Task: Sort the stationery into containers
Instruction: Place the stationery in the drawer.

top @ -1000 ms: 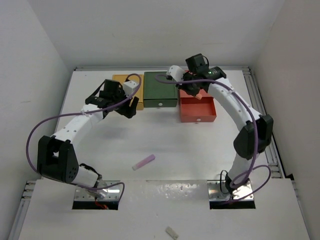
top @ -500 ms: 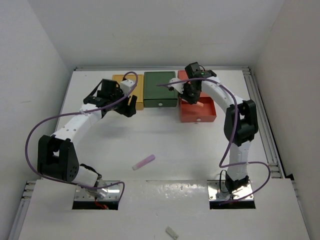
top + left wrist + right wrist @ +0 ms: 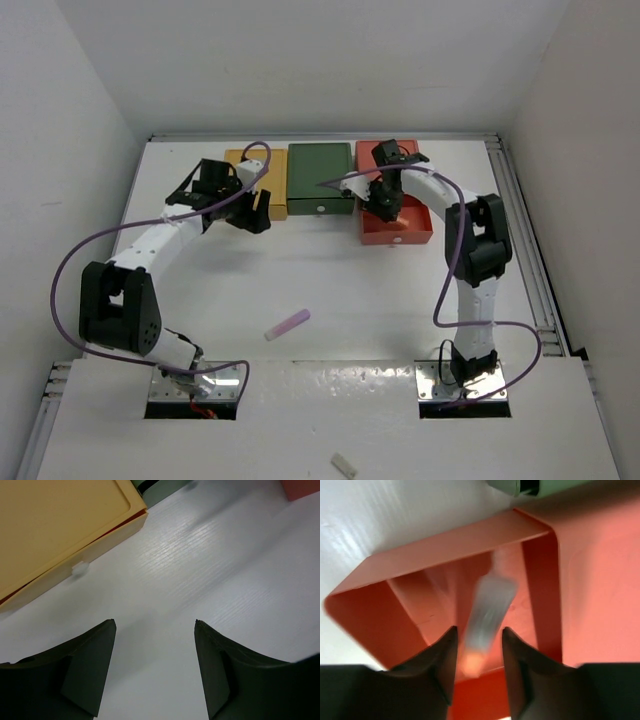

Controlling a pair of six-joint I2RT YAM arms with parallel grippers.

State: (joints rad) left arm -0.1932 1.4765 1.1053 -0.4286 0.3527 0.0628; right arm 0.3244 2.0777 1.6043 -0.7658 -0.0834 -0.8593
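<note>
The top camera looks down from behind on the whole table (image 3: 330, 270); the wrist cameras sit close — left at the yellow drawer box (image 3: 50, 525), right into the red drawer box (image 3: 445, 545) (both visible overhead).

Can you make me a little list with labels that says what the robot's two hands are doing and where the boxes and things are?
Left hand: open, empty, over bare table near the yellow box
Right hand: above the open red box
Tube: clear, orange tip, blurry inside the right hand; held or dropping, can't tell
Green box: between the yellow and red ones
Lilac stick: lying alone on the table, not in any box
</note>
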